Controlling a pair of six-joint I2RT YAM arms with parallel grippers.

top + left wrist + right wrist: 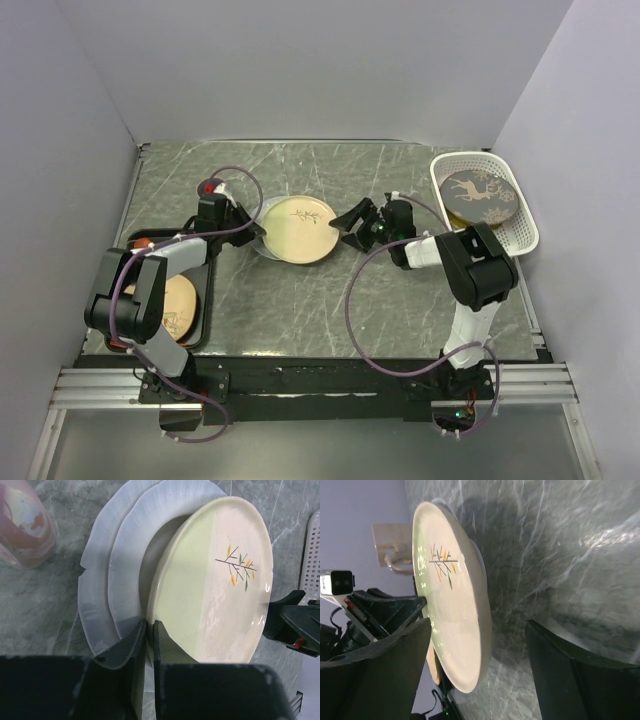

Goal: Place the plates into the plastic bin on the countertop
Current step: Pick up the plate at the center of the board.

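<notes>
A beige plate with a branch motif (298,228) is at the middle of the countertop (300,300), tilted up off a stack of clear and white plates (112,575). My left gripper (252,231) is shut on the beige plate's left rim; in the left wrist view (150,626) the jaws pinch that rim. My right gripper (347,228) is open at the plate's right edge; in the right wrist view (477,652) the plate's edge (460,630) lies between its spread fingers, nearer the left one. The white plastic bin (522,232) at the back right holds a dark plate with a deer motif (480,196).
A black tray (205,300) at the left edge holds an orange-beige plate (178,305) under my left arm. A pinkish mug (25,525) stands left of the plate stack. Grey walls close in the countertop on three sides.
</notes>
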